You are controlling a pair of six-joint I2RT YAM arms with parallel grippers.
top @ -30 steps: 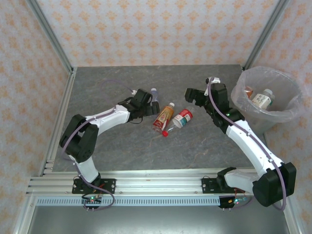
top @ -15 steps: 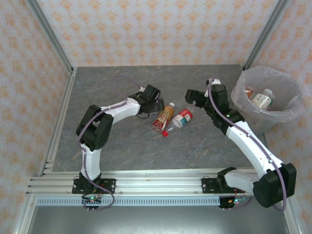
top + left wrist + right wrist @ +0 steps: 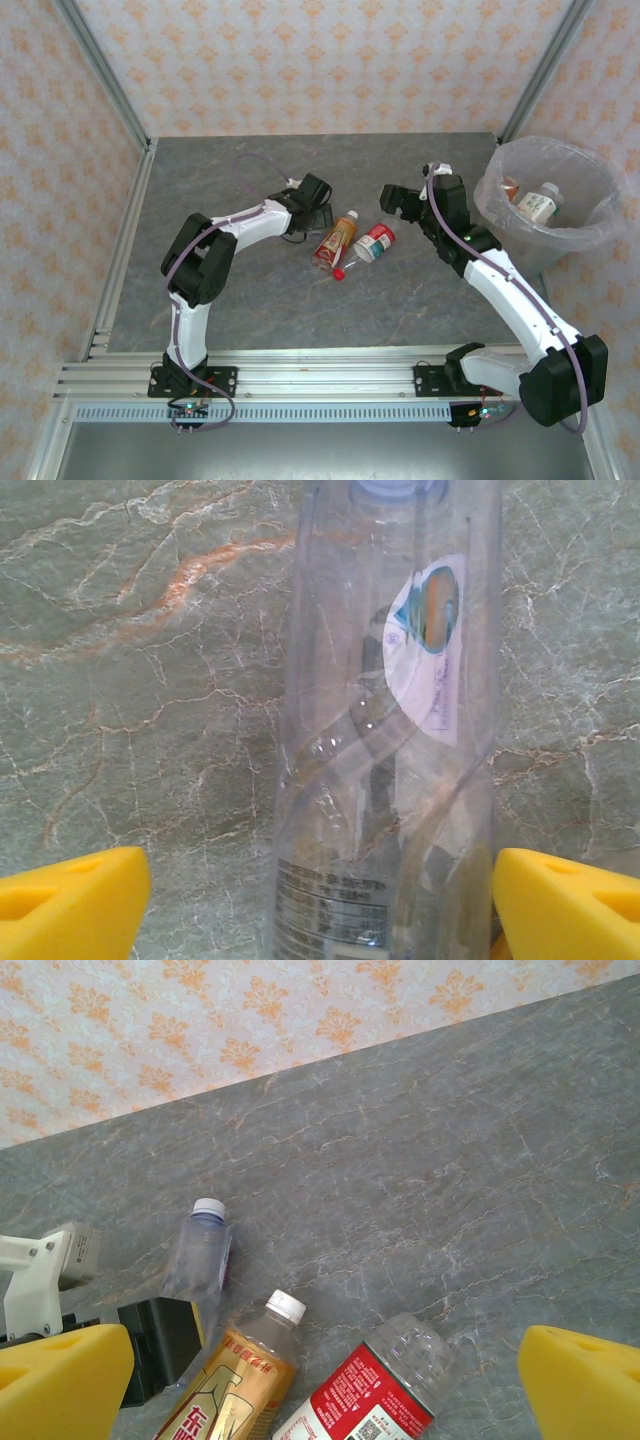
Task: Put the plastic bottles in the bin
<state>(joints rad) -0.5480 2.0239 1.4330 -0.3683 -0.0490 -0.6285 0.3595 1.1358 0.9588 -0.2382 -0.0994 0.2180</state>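
Reaching farther than a second ago, our left tool point(image 3: 320, 910) spreads wide astride the clear bottle point(image 3: 390, 730) on the desk point(image 3: 150, 680) (cap point(image 3: 208, 1206) cropped up close, whole from the right wrist). Our right tool point(image 3: 325, 1360) gapes empty; two bottles point(image 3: 537, 203) lie in the bin point(image 3: 585, 240).

The clear plastic bottle point(image 3: 340, 780) is gleaming smooth and glossy (its small label point(image 3: 430, 645) is looking papery); the veined grey table point(image 3: 150, 680) is showing a matt, stone-like finish; the yellow fingers point(image 3: 70, 905) are looking matt.
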